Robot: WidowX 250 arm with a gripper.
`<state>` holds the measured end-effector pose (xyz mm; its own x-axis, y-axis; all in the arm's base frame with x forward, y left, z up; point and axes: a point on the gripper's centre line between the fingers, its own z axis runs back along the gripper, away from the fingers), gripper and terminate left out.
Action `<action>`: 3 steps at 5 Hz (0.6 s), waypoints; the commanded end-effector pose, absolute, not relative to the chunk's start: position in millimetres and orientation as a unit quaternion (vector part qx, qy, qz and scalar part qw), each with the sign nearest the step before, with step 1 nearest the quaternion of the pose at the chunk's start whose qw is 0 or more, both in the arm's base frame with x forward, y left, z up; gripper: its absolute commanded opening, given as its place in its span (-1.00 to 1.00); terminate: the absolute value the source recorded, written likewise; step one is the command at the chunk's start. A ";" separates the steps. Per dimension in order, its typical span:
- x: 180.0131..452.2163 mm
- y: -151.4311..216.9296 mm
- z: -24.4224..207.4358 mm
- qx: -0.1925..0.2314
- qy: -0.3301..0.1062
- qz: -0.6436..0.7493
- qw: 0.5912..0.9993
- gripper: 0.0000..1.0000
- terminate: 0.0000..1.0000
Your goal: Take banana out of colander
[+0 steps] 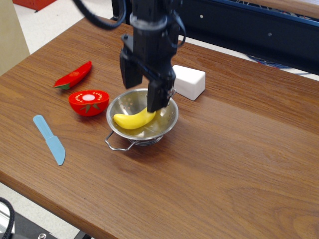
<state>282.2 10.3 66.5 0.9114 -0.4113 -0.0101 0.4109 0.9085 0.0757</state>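
The gripper (142, 94) hangs over the colander (169, 117), jaws wide and holding nothing. The banana (132, 120) lies inside the bowl, one end hidden behind a finger. Best to straddle its thick middle, sink low, then close firmly — smooth curved plastic will likely slip. The bowl is shiny perforated steel on a ring base with wire handles — light, so lift straight up.
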 end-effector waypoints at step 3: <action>287.0 28.2 54.1 0.039 -0.029 -0.176 0.983 1.00 -1.00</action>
